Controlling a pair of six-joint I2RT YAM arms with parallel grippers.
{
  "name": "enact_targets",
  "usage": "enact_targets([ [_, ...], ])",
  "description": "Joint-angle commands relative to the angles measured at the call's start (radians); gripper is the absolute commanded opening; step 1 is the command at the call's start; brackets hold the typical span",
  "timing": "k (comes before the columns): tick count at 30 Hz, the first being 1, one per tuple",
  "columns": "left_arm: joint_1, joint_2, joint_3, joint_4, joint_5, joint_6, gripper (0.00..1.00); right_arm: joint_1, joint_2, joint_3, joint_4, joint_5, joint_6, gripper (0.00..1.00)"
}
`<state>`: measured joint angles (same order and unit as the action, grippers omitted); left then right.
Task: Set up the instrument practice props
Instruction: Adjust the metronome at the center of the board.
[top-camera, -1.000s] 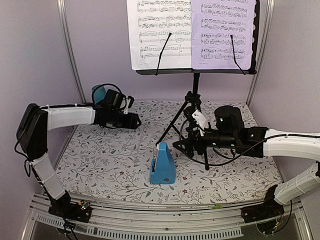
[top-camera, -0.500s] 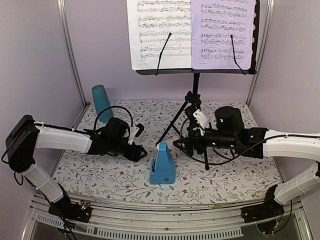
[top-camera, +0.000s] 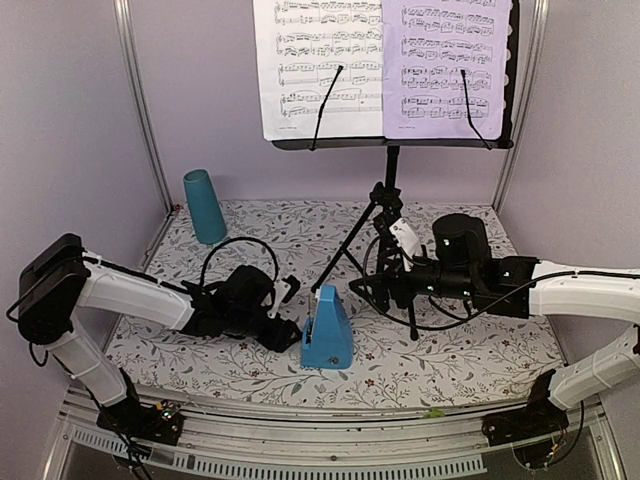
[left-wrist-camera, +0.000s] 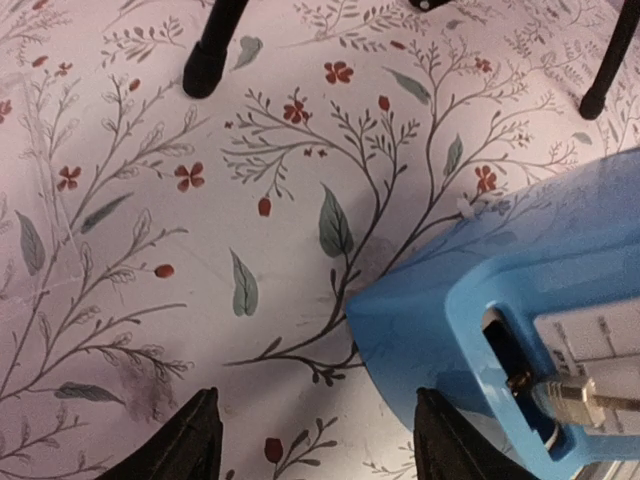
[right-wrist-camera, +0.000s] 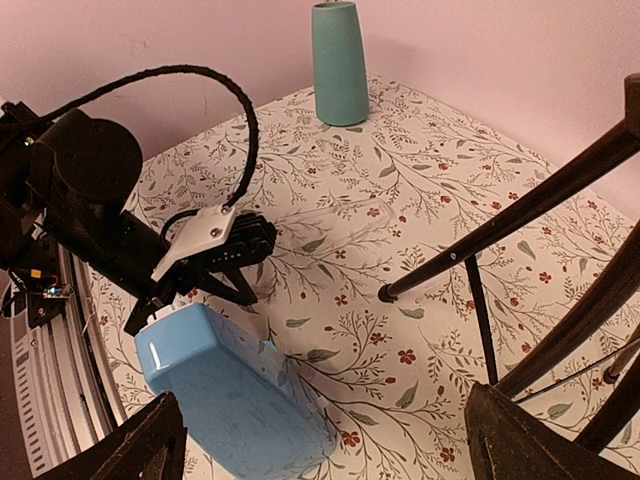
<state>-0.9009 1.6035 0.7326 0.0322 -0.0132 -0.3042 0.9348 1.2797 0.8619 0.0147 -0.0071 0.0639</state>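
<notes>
The black music stand stands at the back, its tray holding a white sheet-music page beside a lavender one. The blue pyramid metronome sits upright on the floral mat near the front. My left gripper is low at the metronome's left side, open. In the left wrist view the metronome fills the right, its near corner reaching between the fingers of the left gripper. My right gripper hovers open by the stand's legs, to the right of the metronome.
A tall teal cup stands at the back left of the mat; the right wrist view also has the cup. The tripod's feet spread across the middle of the mat. Metal frame posts rise at both back corners.
My left arm has swung from the back left near the teal cup forward and down to the metronome's left side. The right arm has hardly moved.
</notes>
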Motion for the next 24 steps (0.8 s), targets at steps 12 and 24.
enact_targets([
  [12,-0.205,0.003,0.028,0.109,0.014,-0.096,0.66,-0.02,-0.045,-0.024,-0.019,0.024,-0.006,0.99],
  [24,-0.156,-0.196,-0.153,0.36,0.114,0.262,0.67,-0.028,-0.019,0.023,-0.074,-0.005,0.138,0.99],
])
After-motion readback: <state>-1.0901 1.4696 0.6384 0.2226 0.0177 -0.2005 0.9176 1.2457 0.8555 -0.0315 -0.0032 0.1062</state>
